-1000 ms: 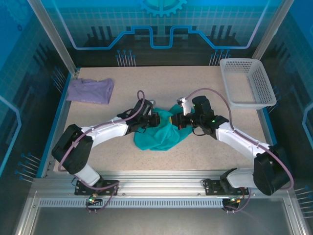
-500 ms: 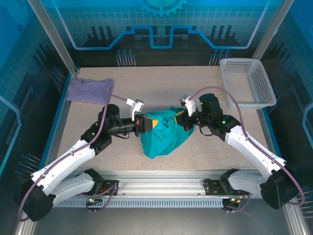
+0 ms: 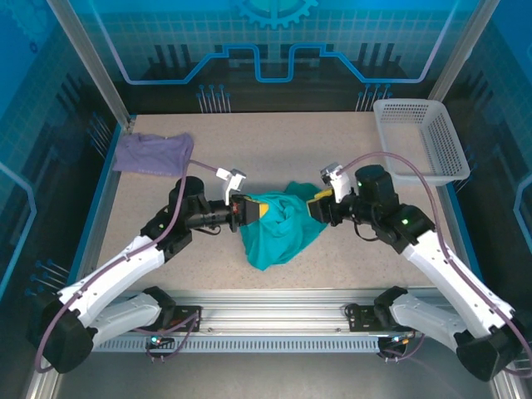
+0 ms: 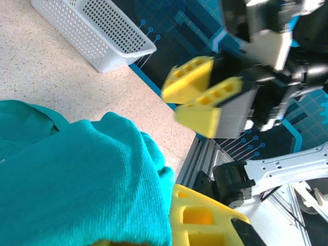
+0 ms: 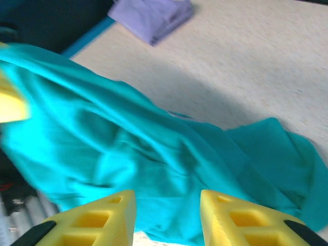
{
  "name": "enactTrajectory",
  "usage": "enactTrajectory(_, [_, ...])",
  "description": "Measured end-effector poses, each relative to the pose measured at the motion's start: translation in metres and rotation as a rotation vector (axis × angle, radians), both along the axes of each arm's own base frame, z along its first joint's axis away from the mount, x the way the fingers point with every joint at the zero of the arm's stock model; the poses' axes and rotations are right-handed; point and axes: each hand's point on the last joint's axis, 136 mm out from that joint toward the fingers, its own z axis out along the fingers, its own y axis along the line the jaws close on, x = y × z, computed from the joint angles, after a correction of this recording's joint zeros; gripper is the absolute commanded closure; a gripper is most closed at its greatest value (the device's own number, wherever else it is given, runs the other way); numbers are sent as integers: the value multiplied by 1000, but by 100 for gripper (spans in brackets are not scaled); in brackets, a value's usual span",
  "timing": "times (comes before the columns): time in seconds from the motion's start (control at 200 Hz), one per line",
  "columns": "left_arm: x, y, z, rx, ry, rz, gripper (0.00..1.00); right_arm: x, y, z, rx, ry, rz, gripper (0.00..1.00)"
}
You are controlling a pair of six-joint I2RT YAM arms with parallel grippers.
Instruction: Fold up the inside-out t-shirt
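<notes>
At mid-frame, top view, crumpled teal-green cotton t-shirt (image 3: pixel 281 234) hangs bunched above speckled beige tabletop (image 3: pixel 249 150), left gripper (image 3: pixel 249 209) clamped on its left edge, right gripper (image 3: pixel 319 207) parted & empty beside it; prob. spreading stage, next: right grabs a hem.

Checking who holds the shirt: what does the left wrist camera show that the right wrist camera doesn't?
Left wrist, not right wrist: the white basket on the table, and the right gripper seen from outside, jaws apart with nothing between them, clear of the cloth. Right wrist, not left wrist: the lavender shirt lying on the table beyond. Both: the teal t-shirt, bunched at the left gripper, which is shut on it.
</notes>
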Motion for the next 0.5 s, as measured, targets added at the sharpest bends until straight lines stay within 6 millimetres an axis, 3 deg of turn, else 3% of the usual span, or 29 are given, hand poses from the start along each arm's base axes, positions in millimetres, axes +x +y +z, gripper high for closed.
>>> enactTrajectory(0.14, [3,-1,-6,9,15,0,100,-10,26,1,60,30,83,53])
enactTrajectory(0.305, [3,-2,-6,10,16,0,100,-3,47,-32,22,137,101,53])
enactTrajectory(0.345, [3,-2,-6,9,15,0,100,-1,51,-39,11,155,104,61])
enactTrajectory(0.43, [3,-2,-6,9,14,1,100,1,55,-49,-7,181,99,89])
enactTrajectory(0.5, [5,-1,-6,11,13,10,100,2,54,-52,-20,180,92,100])
